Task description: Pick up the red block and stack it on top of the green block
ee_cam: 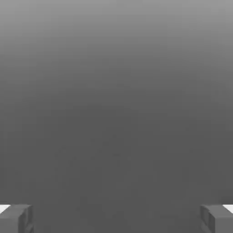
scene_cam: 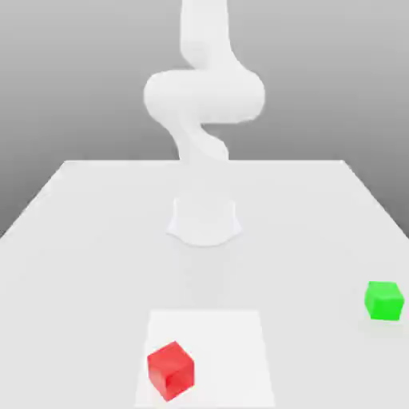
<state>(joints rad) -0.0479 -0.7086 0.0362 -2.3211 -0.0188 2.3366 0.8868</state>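
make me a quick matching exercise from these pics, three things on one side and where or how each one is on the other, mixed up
Things:
1. red block
2. green block
3. hand

Places or states:
A. fingers wide apart, nothing between them
B. on the table near the exterior view's right edge
C. on the lighter square patch at the front of the table

Right pairs: 1-C, 2-B, 3-A
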